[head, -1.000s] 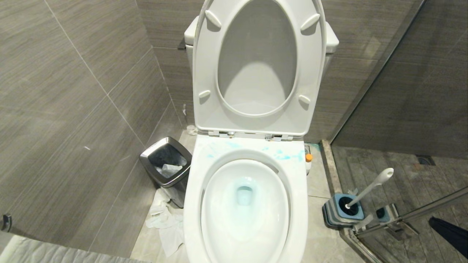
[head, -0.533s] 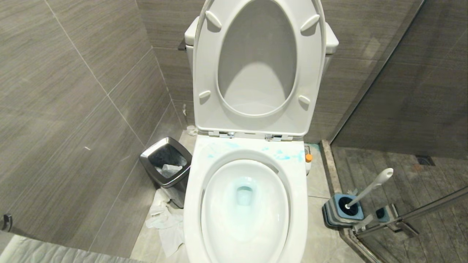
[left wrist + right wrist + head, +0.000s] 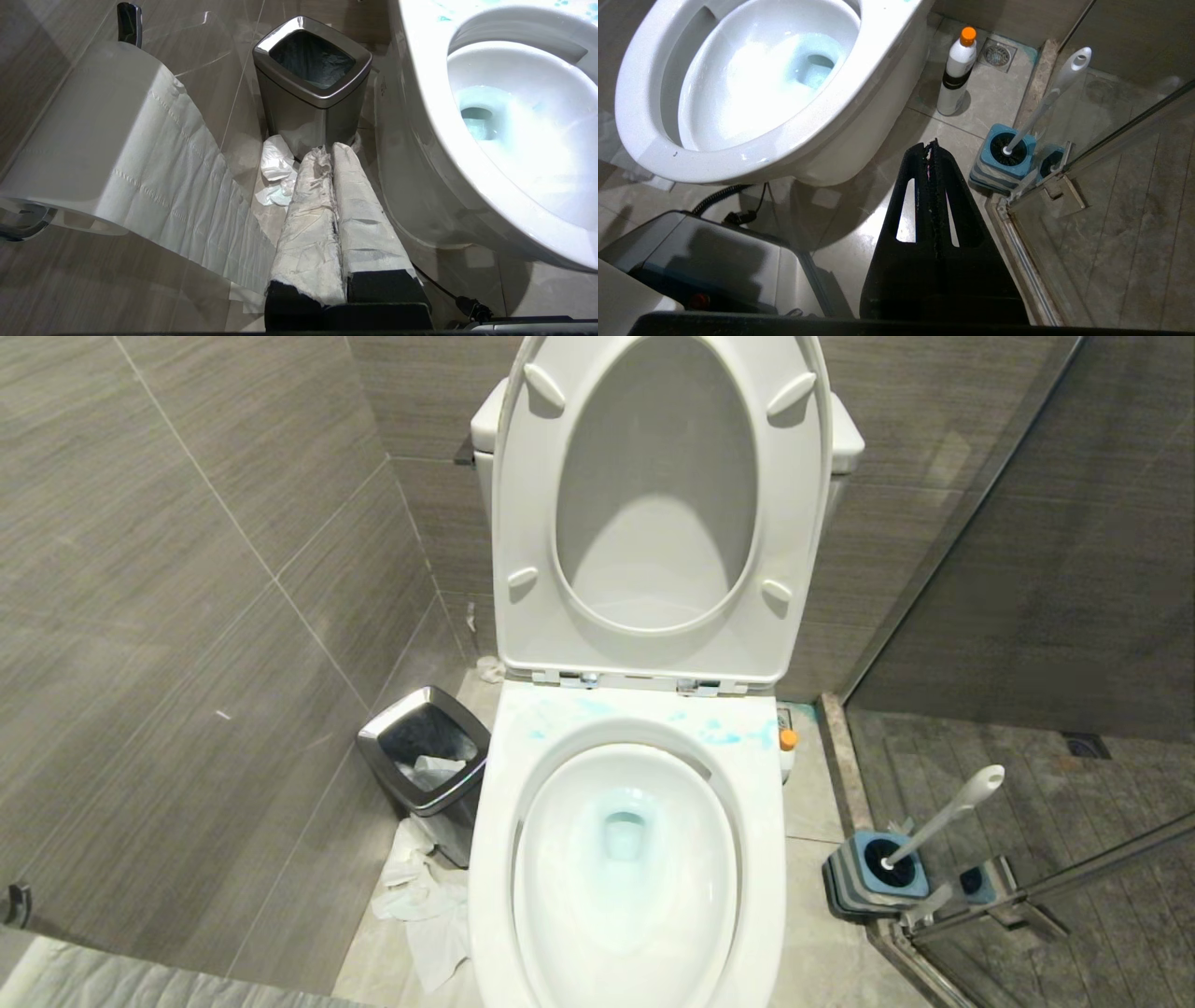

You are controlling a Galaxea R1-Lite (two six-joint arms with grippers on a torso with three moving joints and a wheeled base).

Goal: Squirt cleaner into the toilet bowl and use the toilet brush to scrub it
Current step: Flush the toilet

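Toilet brush (image 3: pixel 1045 100) parked in striped holder (image 3: pixel 1003 159), just beyond clenched, empty right gripper (image 3: pixel 934 144). Toilet bowl (image 3: pixel 766 859) holding turquoise-tinted water; cleaner (image 3: pixel 724 735) smeared on rim. Left gripper (image 3: pixel 332 150) clenched by bin (image 3: pixel 312 77).

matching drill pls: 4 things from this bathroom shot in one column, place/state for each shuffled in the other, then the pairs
Things:
1. toilet brush
2. steel bin
3. cleaner bottle
4. seat and lid

Places/states:
A. raised upright against the tank
B. on the floor to the left of the toilet bowl, paper lying at its foot
C. head down in the blue holder by the glass door
D. standing on the floor near the drain, orange cap on

Pairs: 1-C, 2-B, 3-D, 4-A
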